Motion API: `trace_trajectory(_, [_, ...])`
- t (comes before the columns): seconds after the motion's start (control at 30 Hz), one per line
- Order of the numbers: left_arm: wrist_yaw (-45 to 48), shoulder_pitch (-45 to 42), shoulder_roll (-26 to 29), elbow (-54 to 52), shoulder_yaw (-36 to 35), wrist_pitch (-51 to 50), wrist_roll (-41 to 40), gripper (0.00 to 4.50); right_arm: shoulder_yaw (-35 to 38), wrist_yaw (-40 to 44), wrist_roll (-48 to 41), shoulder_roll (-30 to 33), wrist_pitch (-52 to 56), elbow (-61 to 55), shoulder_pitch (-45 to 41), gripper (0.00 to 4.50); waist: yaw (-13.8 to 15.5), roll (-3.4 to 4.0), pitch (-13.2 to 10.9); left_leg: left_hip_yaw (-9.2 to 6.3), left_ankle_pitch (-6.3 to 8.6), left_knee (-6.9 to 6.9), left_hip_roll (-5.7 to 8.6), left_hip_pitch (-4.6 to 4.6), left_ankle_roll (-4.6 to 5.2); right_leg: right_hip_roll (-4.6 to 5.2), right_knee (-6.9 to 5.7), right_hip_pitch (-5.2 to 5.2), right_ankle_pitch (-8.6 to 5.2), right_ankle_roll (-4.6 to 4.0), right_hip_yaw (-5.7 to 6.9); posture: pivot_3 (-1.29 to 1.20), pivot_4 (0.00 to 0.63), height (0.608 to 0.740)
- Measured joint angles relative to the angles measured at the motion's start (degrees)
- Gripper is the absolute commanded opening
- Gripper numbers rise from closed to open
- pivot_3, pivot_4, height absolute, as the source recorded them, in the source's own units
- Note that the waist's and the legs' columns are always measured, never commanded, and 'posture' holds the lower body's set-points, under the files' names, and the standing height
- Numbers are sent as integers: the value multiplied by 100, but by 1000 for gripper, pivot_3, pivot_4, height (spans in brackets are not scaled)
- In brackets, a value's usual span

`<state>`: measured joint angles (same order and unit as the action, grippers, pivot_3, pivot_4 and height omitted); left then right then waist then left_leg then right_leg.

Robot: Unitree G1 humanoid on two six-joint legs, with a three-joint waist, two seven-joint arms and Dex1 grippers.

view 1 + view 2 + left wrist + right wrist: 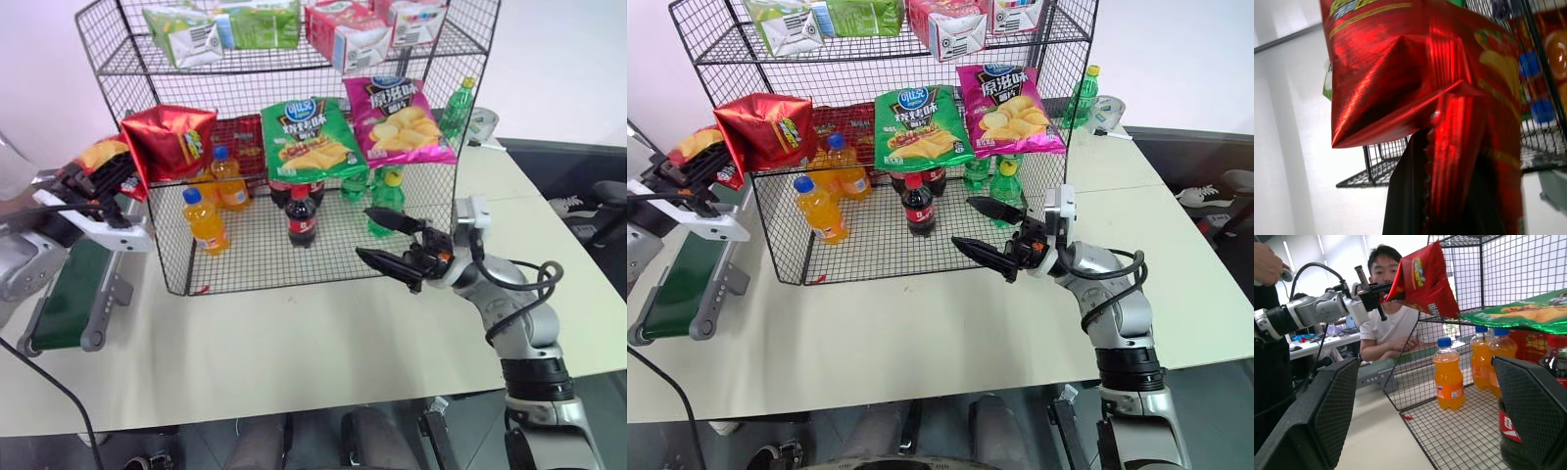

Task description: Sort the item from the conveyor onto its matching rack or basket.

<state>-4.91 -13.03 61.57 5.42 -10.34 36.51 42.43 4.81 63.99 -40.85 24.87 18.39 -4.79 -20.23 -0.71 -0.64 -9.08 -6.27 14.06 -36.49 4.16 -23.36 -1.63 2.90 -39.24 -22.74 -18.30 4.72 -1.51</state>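
left gripper (1382, 290): clenched on red bag (168, 140), fingertips hidden by foil | right gripper (385, 242): spread, empty | rack (294, 245): top cut off | conveyor (67, 294): partly hidden

In the left gripper: 1 red crisp bag (168, 140) at the rack's left edge. On the rack: 1 green crisp bag (312, 139), 1 pink crisp bag (400, 120). Bottom tier: 3 orange drink bottles (206, 221), 3 cola bottles (301, 217), 2 green bottles (387, 199); 1 more green bottle (456, 108) stands far right on the desk (294, 343). 1 conveyor (69, 299) lies left.
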Motion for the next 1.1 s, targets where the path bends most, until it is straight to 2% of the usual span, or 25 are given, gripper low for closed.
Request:
trace_trajectory(0.2, [105,418,-104,-361,2,-103,-60,56,-2,1,18,-1,-6,0,-3,4500,-3,0,0,0,0,0,-1,1,0,-1,-1,1,0,0,0,0,150,740])
trace_trajectory(0.47, [104,298,-315,-202,118,-301,-41,56,-15,46,71,-1,-7,0,-24,4500,11,0,0,-1,0,-3,0,1,0,0,-1,4,0,0,2,0,150,740])
trace_trajectory(0.6, [119,-436,-293,-93,173,-609,-21,56,-20,52,133,-6,-9,1,-42,4500,29,-2,0,-5,0,-12,0,-1,0,-1,-3,7,0,0,8,0,150,740])
trace_trajectory(0.8, [75,-1733,44,230,288,-680,89,56,-50,76,187,-15,-25,7,-51,4500,-32,-1,0,-1,0,-11,0,-3,0,-4,-7,-1,0,0,3,0,150,740])
trace_trajectory(1.0, [-171,-1949,356,437,306,-570,262,56,-54,109,203,-16,-30,24,-53,4500,-29,-1,0,-1,0,-11,-1,-3,0,-6,-10,-3,0,0,2,0,150,740])
trace_trajectory(1.1, [-291,-1537,412,353,280,-562,322,56,-52,122,206,-6,-30,25,-51,4500,-20,1,1,0,0,-11,0,-2,0,-5,-10,-2,0,1,0,0,150,740])
